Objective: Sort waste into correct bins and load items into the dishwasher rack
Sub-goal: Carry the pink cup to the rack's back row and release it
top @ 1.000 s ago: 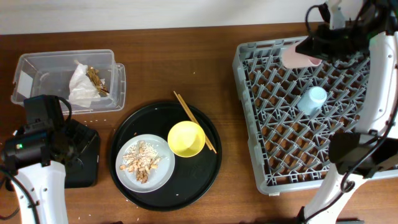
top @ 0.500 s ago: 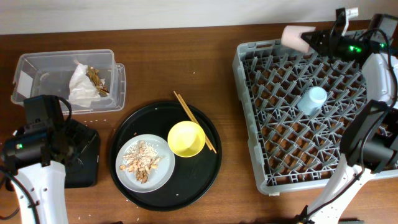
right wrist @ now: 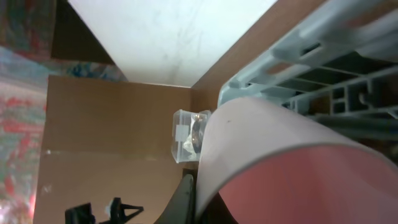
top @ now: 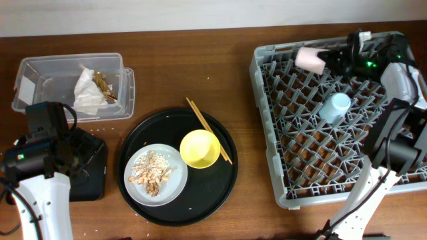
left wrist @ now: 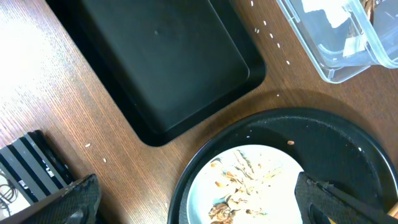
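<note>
Placement of the pink cup (top: 309, 59) in the dishwasher rack (top: 270, 143) is judged to be the step in hand. The cup is held at the far edge of the rack by the right gripper (top: 328, 61), which is clamped on the cup's wall near the mouth. In the right wrist view one dark finger (right wrist: 185, 196) is seen outside that wall; the other is hidden.

The cup lies on its side just left of the gripper. Its long axis runs left to right along the far rim, with the base to the left and the mouth toward the gripper. The coming move is judged to turn on this: the axis has to be brought upright, mouth down, before the cup can be set among the pegs. The light-blue cup (top: 335, 107) is already seated in the rack, nearer and a little to the right.

The left gripper (left wrist: 199, 202) is spread wide with nothing held. It hangs at the near left, over the gap between the black rectangular tray (left wrist: 168, 68) and the plate (top: 179, 185) of food scraps (top: 152, 170), well apart from the rack. The right arm is therefore the nearer one for this placement.

The yellow bowl (top: 200, 149) and chopsticks (top: 207, 130) are left on the round black tray (top: 220, 187). The napkin (top: 85, 93) and brown wrapper (top: 103, 85) lie in the clear tub (top: 50, 80).
</note>
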{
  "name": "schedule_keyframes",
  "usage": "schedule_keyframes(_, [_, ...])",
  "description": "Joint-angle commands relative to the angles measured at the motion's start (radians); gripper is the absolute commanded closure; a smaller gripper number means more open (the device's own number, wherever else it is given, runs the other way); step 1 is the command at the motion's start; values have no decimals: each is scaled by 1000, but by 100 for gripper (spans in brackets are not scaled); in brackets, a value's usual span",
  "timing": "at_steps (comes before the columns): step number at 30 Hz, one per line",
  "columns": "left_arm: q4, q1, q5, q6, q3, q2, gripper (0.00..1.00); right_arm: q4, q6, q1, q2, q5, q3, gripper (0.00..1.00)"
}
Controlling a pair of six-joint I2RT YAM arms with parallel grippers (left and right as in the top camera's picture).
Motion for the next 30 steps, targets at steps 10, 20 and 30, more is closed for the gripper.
schedule_keyframes(10, [0,5,-1,-10,-3,-12,1,-91,-36,-39,0,186,-19,94])
schedule_keyframes(20, [0,5,-1,-10,-3,-12,1,-155,-47,-79,-10,258,22,89])
schedule_keyframes(30, [0,5,-1,-10,-3,-12,1,-525,-19,-117,-172,890,229,83])
